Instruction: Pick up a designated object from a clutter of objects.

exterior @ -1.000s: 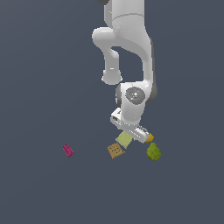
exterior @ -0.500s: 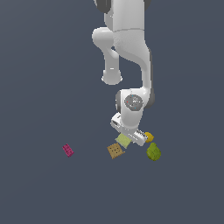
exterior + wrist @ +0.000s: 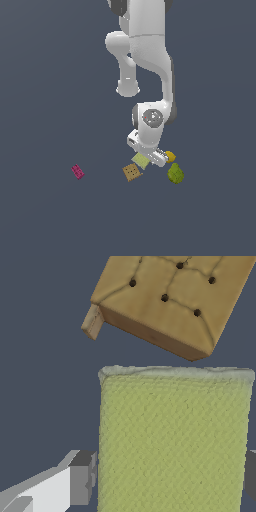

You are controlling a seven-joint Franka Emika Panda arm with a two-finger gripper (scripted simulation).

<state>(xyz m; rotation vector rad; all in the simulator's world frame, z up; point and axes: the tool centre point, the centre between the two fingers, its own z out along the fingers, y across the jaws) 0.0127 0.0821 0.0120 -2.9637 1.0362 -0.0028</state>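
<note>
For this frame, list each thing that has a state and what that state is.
gripper: open, fingers either side of the slab, not touching it.
pale green slab: lying flat, not lifted.
tan dotted square: lying flat beside the slab, apart from it.
green pear: resting, untouched.
lemon: resting, partly hidden.
magenta block: resting apart from the rest.

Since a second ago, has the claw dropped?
Yes. In the exterior view the claw has come down toward the pale green slab, closing the gap to the tan dotted square, which stayed put.

Far exterior; wrist view close overhead
</note>
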